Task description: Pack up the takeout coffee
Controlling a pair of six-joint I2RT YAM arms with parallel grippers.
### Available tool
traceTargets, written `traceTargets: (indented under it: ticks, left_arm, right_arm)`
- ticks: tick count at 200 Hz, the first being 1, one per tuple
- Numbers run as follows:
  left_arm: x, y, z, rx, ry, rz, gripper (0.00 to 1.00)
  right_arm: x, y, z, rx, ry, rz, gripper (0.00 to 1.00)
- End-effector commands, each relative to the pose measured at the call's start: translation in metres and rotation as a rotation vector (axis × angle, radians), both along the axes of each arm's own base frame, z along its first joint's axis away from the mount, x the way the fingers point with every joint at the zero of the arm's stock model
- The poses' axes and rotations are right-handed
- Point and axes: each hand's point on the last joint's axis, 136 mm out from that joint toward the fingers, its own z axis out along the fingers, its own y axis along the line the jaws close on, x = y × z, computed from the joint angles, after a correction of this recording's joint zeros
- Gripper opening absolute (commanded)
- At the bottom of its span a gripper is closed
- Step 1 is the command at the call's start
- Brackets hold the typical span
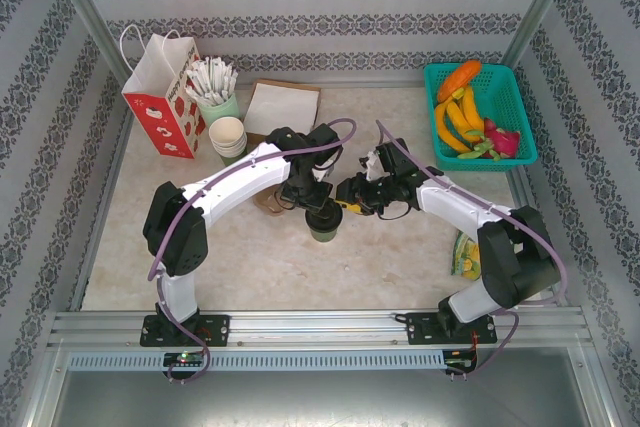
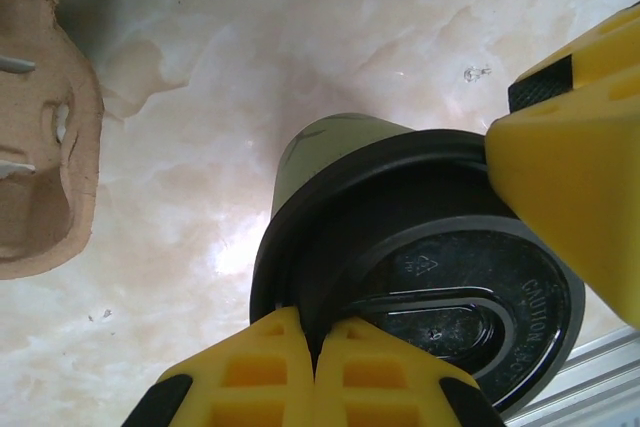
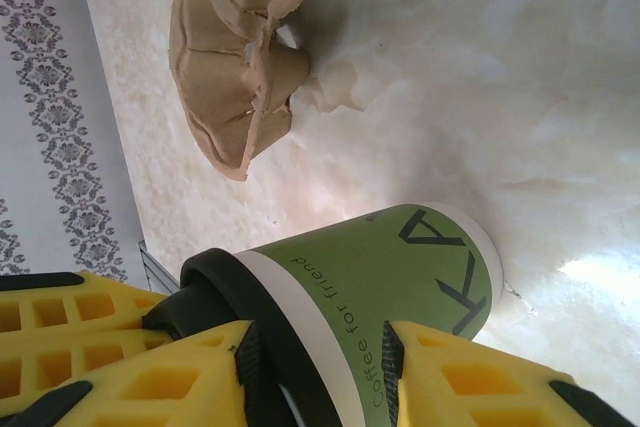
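Currently I have both hands on the takeout coffee (image 1: 324, 224), which stands near the middle of the counter (image 1: 250, 267), a little toward its near edge. My right hand (image 3: 320, 367) comes to the cup from the side: its part-open fingers are up at the black lid's rim, with the cup not between the pads, so I read it as not pinching the cup. My left hand (image 2: 315, 337) comes from above, its fingers pressed together with their tips at the lid's rim. I cannot tell whether they bear down on the lid or merely touch it.

A brown cardboard cup carrier (image 1: 268, 203) lies just beside the cup on its left, and a red-and-white paper bag (image 1: 165, 97) stands at the far left corner.

I judge this to be the step of pressing the lid onto the cup, with the cup not yet packed. The next move calls for a grip on the cup and a straight lift with the cup kept upright, then a short carry left to the carrier. The left hand must clear first, or the lid could pop loose.
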Motion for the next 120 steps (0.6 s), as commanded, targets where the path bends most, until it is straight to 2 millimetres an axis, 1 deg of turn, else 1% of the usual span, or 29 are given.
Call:
traceTargets:
  ticks: [1, 17, 29, 45, 65, 83, 93, 100, 108, 120]
  left_arm:
    - [-0.009, 0.002, -0.014, 0.050, 0.042, -0.024, 0.00]
    - [-0.011, 0.005, -0.021, 0.062, 0.057, -0.011, 0.00]
    - [-0.013, 0.007, -0.030, 0.079, 0.079, 0.001, 0.00]
    - [-0.019, 0.009, -0.042, 0.092, 0.117, 0.014, 0.00]
    - [-0.030, 0.016, -0.063, 0.110, 0.185, 0.053, 0.00]
    - [-0.046, 0.029, -0.086, 0.143, 0.273, 0.094, 0.00]
    - [-0.054, 0.037, -0.094, 0.168, 0.303, 0.106, 0.00]
    - [-0.055, 0.040, -0.096, 0.182, 0.308, 0.106, 0.00]
    - [-0.053, 0.040, -0.093, 0.179, 0.293, 0.105, 0.00]
    - [-0.043, 0.034, -0.079, 0.146, 0.244, 0.101, 0.00]
  right_arm:
    - [-0.022, -0.002, -0.023, -0.045, 0.082, 0.035, 0.39]
    - [-0.033, -0.011, -0.039, -0.099, 0.116, 0.037, 0.38]
    - [-0.045, -0.020, -0.057, -0.154, 0.164, 0.045, 0.37]
    - [-0.064, -0.034, -0.085, -0.245, 0.234, 0.061, 0.36]
    - [-0.087, -0.051, -0.118, -0.348, 0.322, 0.083, 0.36]
    - [-0.102, -0.060, -0.136, -0.413, 0.374, 0.100, 0.35]
    - [-0.104, -0.060, -0.136, -0.423, 0.372, 0.112, 0.35]
    - [-0.100, -0.056, -0.132, -0.410, 0.354, 0.111, 0.35]
    - [-0.091, -0.047, -0.121, -0.364, 0.314, 0.108, 0.36]
    - [-0.071, -0.029, -0.097, -0.273, 0.242, 0.098, 0.37]
